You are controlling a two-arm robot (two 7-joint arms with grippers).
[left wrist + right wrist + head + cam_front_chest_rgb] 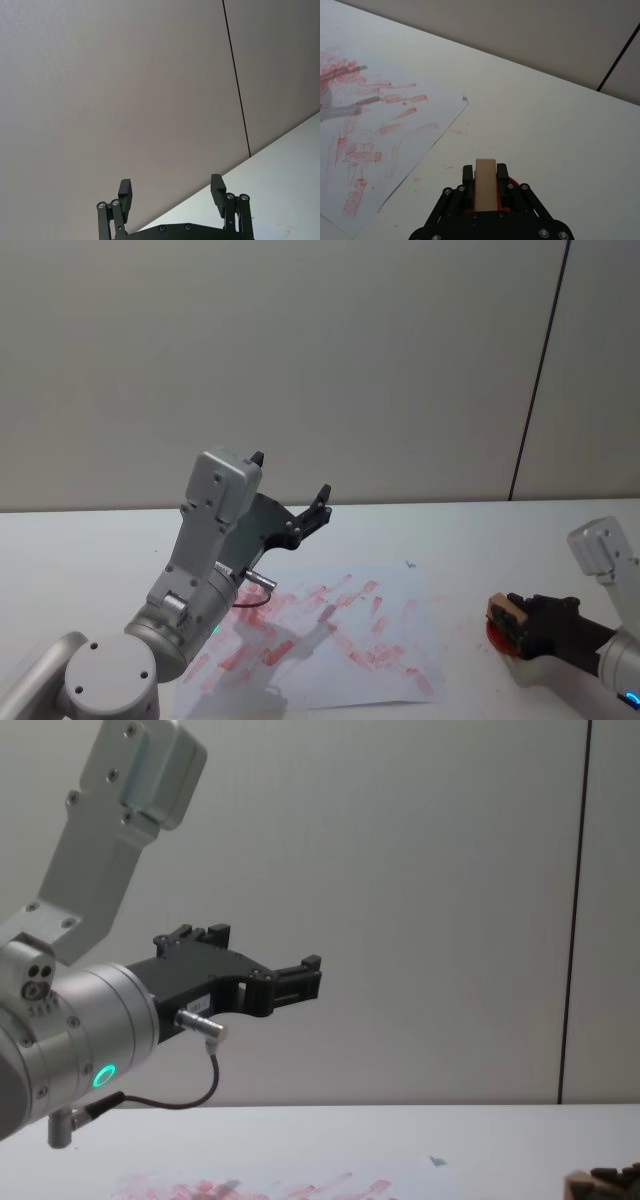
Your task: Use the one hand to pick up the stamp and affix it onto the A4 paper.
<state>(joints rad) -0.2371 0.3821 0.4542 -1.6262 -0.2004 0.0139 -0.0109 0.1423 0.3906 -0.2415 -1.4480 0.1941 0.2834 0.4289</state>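
Right hand (515, 625) sat low on the table (470, 530), right of the paper (400, 585), fingers clamped on the stamp (485, 184). Left gripper (172, 192) was parked up in the air, jaws spread. No readable text or labels; the paper only carried red smears.

Silver-grey cylindrical wrists on angular light-grey links carry black two-fingered end effectors; the left end effector (290, 492) has a green ring and dark cable.
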